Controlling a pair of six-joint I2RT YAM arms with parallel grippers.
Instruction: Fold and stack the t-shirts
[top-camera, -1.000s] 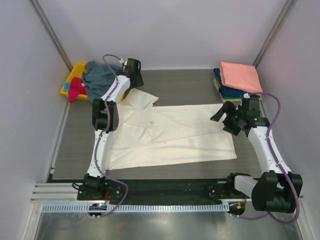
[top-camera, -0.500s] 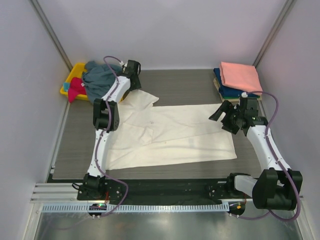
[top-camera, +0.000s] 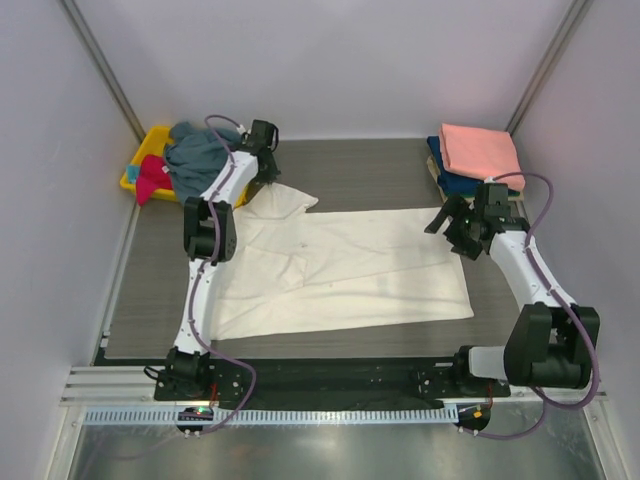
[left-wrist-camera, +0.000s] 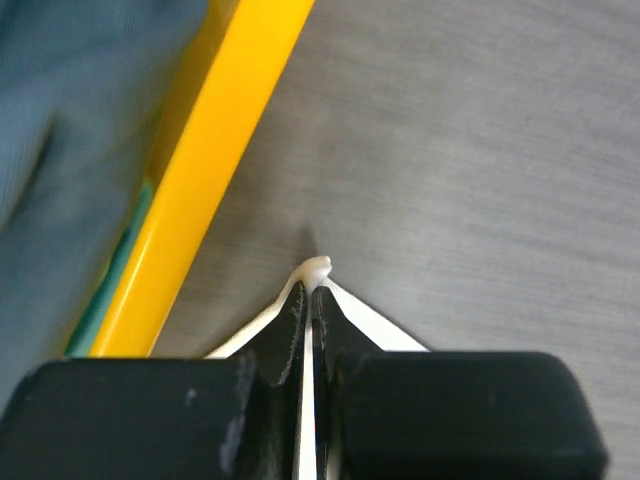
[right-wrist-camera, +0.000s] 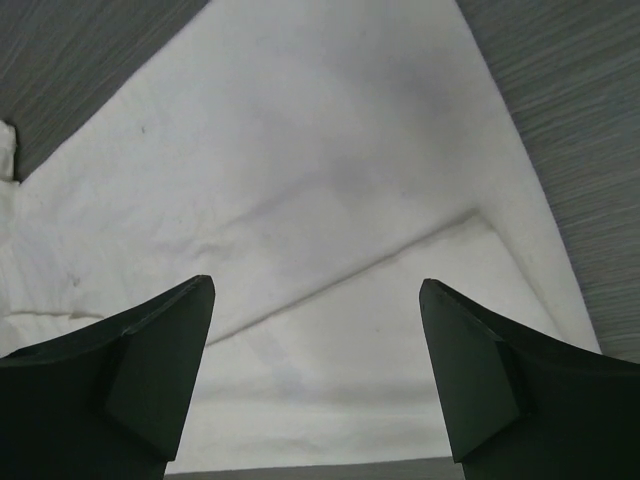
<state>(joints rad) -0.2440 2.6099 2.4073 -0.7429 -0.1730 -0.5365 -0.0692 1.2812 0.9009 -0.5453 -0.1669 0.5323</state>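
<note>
The cream-white t-shirt (top-camera: 340, 265) lies spread flat mid-table, its long axis running left to right, with a sleeve flap reaching toward the far left. The left gripper (left-wrist-camera: 312, 295) is clamped on that flap's tip, a nub of cream cloth showing past the fingertips, just beside the yellow bin (left-wrist-camera: 215, 160), which holds the grey-blue tee (top-camera: 198, 150) and the magenta tee (top-camera: 152, 178). The right gripper (right-wrist-camera: 315, 288) hangs spread wide over the shirt's right end, holding nothing. Bare table (top-camera: 370, 170) stretches beyond the shirt's far edge. In the far right corner, the salmon-pink tee (top-camera: 482, 152) sits folded on the navy tee (top-camera: 460, 186).
</note>
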